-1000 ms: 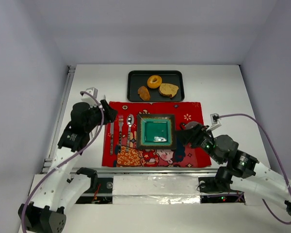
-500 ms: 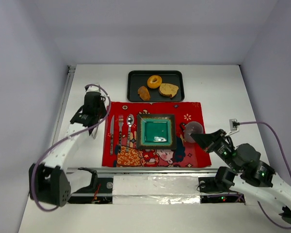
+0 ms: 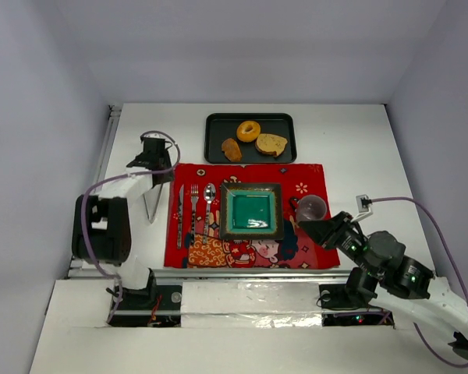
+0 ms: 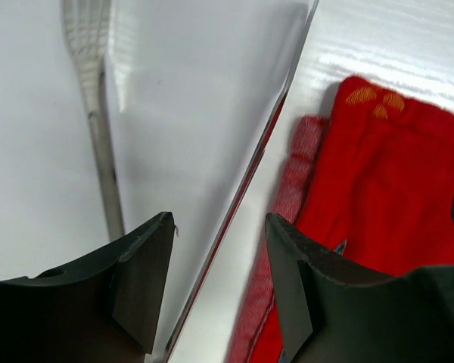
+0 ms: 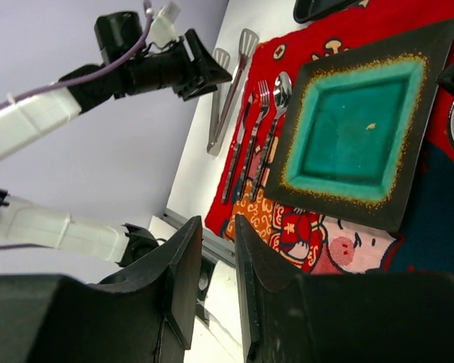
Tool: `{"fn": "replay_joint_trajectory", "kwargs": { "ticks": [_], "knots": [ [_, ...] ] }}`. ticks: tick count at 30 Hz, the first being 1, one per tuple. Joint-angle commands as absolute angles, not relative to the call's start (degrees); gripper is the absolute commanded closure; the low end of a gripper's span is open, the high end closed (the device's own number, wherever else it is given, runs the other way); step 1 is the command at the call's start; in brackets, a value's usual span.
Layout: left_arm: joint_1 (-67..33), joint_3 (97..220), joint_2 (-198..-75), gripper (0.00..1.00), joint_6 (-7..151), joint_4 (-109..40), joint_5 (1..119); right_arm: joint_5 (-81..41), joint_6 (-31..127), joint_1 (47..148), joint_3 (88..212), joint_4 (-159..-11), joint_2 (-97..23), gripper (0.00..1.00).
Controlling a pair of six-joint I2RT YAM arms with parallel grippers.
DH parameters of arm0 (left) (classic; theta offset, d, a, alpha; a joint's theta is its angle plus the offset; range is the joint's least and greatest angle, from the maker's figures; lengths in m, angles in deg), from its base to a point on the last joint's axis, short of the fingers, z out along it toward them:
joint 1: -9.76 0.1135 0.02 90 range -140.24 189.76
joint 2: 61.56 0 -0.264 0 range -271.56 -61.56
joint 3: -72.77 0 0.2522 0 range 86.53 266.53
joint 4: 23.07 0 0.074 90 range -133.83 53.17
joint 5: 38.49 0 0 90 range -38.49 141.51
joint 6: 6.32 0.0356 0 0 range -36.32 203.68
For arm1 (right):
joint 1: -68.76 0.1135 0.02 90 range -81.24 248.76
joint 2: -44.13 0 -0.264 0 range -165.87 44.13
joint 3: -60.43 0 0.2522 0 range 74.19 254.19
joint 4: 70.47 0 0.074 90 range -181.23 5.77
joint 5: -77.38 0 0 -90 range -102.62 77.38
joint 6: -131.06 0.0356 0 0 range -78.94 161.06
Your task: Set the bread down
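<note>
While the doughnut (image 3: 248,130), the roll (image 3: 232,149) and the toast (image 3: 271,144) all sit on the black tray (image 3: 217,128) at the far side, nothing's grabbed. The left gripper (image 4: 218,231) hangs over the tongs (image 3: 151,204) with its fingers spread. The right gripper (image 5: 217,227), by the pink cup (image 3: 312,206), is barely parted and holds nothing.

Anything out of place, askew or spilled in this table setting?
Nothing stands out. The bread sits inside the black tray, the cutlery lies straight on the red placemat beside the green plate, and the tongs rest on the table left of the mat. No spill or damage shows.
</note>
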State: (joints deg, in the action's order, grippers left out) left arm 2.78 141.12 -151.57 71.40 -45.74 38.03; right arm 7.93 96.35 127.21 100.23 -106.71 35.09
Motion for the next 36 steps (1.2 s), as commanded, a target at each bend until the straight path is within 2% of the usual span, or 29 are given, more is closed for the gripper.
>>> {"fn": "replay_joint_trajectory", "kwargs": {
  "ticks": [1,4,7,9,11,13,14,17,21,24,25,28,30,33,34,35,36],
  "knots": [
    [3.17,145.58,-154.97,0.51,73.22,-43.07,38.67,7.15,96.61,127.12,99.41,-105.32,34.55,0.70],
    [3.70,148.13,-158.58,0.55,74.01,-42.72,39.11,6.27,97.05,127.12,98.45,-105.15,34.55,0.70],
    [3.70,150.07,-161.83,0.64,74.45,-42.72,37.81,5.83,97.40,127.12,98.09,-105.06,34.54,0.70],
    [3.70,151.38,-164.46,0.77,74.71,-42.81,37.10,5.92,97.40,127.12,97.66,-104.80,34.46,0.70],
    [3.70,152.53,-166.22,0.87,74.71,-43.51,35.78,5.83,97.22,127.12,97.48,-104.44,34.02,0.70],
    [3.70,153.94,-168.34,0.92,74.89,-44.04,34.46,5.39,96.87,127.12,97.65,-103.83,32.53,0.71],
    [3.70,154.38,-168.86,1.00,74.98,-44.21,33.85,4.87,96.78,127.12,97.74,-103.65,31.83,0.71],
    [3.70,155.08,-169.84,1.00,74.98,-44.48,31.56,4.25,96.17,127.12,98.35,-102.16,27.96,0.67],
    [3.70,157.18,-165.11,1.00,72.96,-45.88,30.41,3.72,93.54,127.12,101.42,-100.67,20.41,0.55],
    [3.70,158.77,-157.13,1.00,71.73,-45.18,31.55,2.32,89.50,127.12,107.04,-99.96,12.68,0.41],
    [3.70,159.38,-155.18,1.00,71.38,-45.01,32.77,1.45,87.40,127.12,108.97,-99.96,10.57,0.33],
    [3.17,159.92,-146.39,1.00,69.27,-43.52,38.64,-5.39,83.01,127.12,116.18,-97.17,2.48,0.24],
    [3.17,158.78,-139.89,1.00,67.78,-42.11,43.31,-15.40,82.20,127.12,120.13,-94.09,-2.27,0.21],
    [3.17,155.53,-132.61,1.00,64.70,-39.82,53.94,-24.12,83.86,127.12,121.56,-84.17,-5.69,0.19],
    [3.17,153.35,-130.92,1.00,62.60,-38.34,59.80,-25.36,84.39,127.12,121.82,-78.57,-6.49,0.21],
    [3.17,152.02,-129.16,1.00,61.63,-37.45,62.73,-26.24,84.22,127.12,122.35,-76.86,-7.28,0.28],
    [3.17,149.31,-125.66,1.00,59.01,-35.01,67.98,-26.42,83.52,127.12,122.87,-73.02,-8.94,0.67]
  ]
}}
